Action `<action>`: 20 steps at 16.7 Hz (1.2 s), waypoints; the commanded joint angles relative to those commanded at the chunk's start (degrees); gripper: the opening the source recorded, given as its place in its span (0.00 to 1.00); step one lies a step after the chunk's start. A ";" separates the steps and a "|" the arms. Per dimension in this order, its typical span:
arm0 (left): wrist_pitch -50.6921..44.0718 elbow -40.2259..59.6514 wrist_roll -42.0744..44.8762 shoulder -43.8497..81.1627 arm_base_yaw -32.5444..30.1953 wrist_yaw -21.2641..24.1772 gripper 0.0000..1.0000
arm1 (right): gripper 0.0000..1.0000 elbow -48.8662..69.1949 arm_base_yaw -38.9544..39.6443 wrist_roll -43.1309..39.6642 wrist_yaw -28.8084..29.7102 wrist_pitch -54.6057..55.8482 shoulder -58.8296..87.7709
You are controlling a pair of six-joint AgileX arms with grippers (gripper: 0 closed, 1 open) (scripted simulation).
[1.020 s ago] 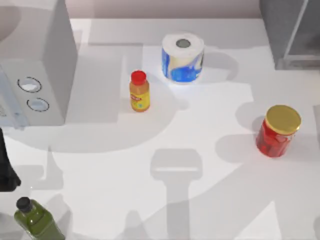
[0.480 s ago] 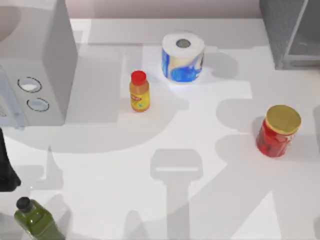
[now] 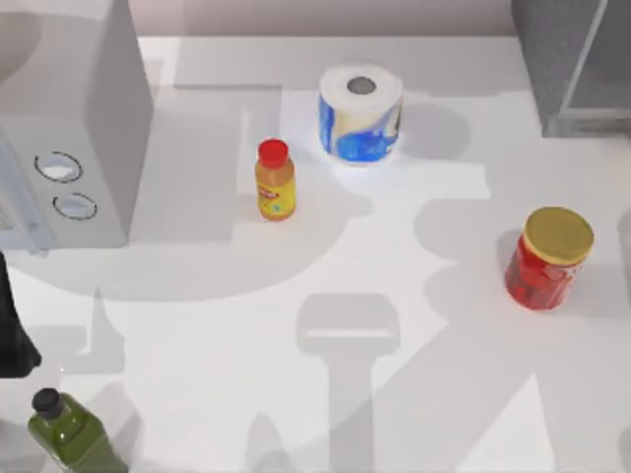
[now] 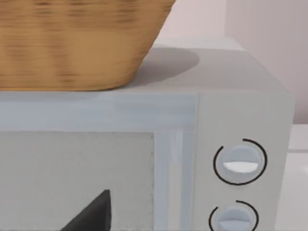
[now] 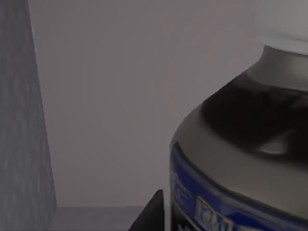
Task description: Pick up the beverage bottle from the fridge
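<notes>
The beverage bottle (image 5: 240,159) looms very close in the right wrist view: dark grey-brown body, white cap, blue-and-white label band. It stands inside the fridge (image 5: 29,120), with grey walls beside and behind it. A dark tip of my right gripper (image 5: 150,214) shows just beside the bottle's label. From above, the fridge (image 3: 567,59) is the dark grey cabinet with a pale-framed glassy panel at the table's back right corner. My left arm (image 3: 12,335) is parked at the table's left edge.
A light grey box with two dials (image 3: 74,128) stands at the back left, with a wicker basket (image 4: 72,43) on top. An orange bottle (image 3: 275,179), a paper roll (image 3: 361,113), a red jar (image 3: 548,258) and a green bottle (image 3: 69,434) stand on the table.
The arm shadow on the table's right side has slid a little to the left, away from the fridge. The objects on the table and the left arm have not moved.
</notes>
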 joint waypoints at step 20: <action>0.00 0.00 0.00 0.00 0.00 0.00 1.00 | 0.00 -26.13 -2.11 0.18 -2.70 8.37 -17.46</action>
